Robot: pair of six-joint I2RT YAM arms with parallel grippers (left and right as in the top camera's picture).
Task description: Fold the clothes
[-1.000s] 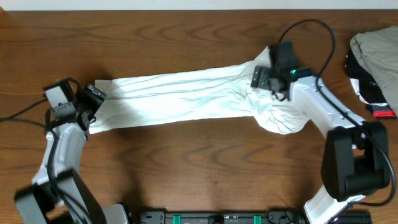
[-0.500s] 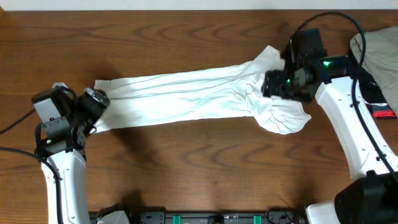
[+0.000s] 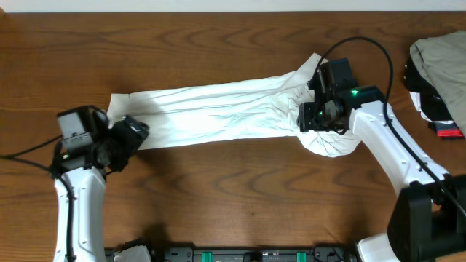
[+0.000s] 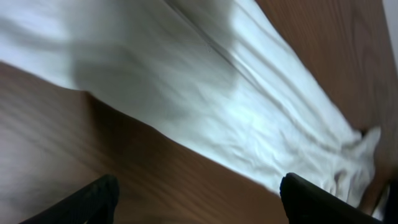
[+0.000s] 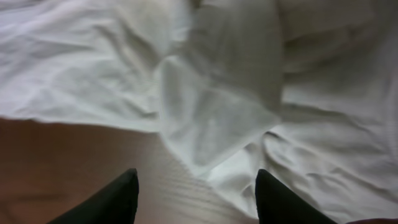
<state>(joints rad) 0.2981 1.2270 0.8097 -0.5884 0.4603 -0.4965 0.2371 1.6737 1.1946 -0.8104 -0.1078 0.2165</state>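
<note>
Shirt: the white T-shirt [image 3: 218, 109] lies long across the middle of the desk [image 3: 233, 196]; its right end is bunched up
Left gripper [image 4: 199, 199]: spread wide, holds nothing, at the shirt's left end
Right gripper [image 5: 198, 196]: fingers apart over the bunch
Risk: it may pinch too many layers; then the fold could come out crooked

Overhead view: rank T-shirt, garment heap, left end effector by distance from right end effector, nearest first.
1. T-shirt: its bunched end lies directly under the right end effector.
2. Garment heap: far right edge of the view.
3. Left end effector: far left, at the shirt's other end.
</note>
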